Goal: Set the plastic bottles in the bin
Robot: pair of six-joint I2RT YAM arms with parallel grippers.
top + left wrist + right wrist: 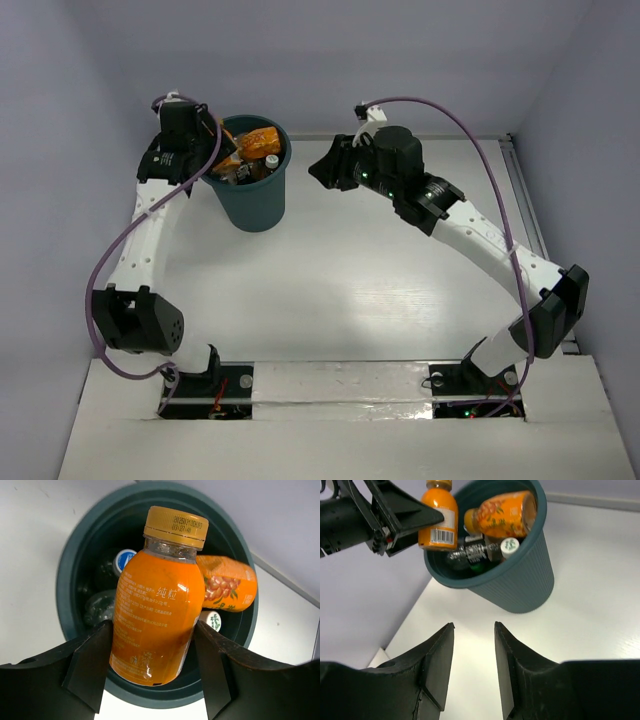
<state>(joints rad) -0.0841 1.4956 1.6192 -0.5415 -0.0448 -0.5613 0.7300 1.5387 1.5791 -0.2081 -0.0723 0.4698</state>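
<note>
My left gripper point(152, 625) is shut on an orange bottle point(155, 605) with a yellow cap and holds it tilted over the near rim of the dark teal bin point(67, 585). Inside the bin lie another orange bottle point(227, 582), a clear bottle point(100, 607), a blue cap point(124, 559) and a white cap with green print point(212, 620). The right wrist view shows the held bottle point(439, 522) at the bin's point(520, 585) left rim. My right gripper point(474, 630) is open and empty above the table, right of the bin point(255, 190).
The bin stands at the back left of the white table point(370, 290), close to the back wall. A rail point(528, 215) runs along the table's right edge. The left arm point(150, 220) reaches up the left side.
</note>
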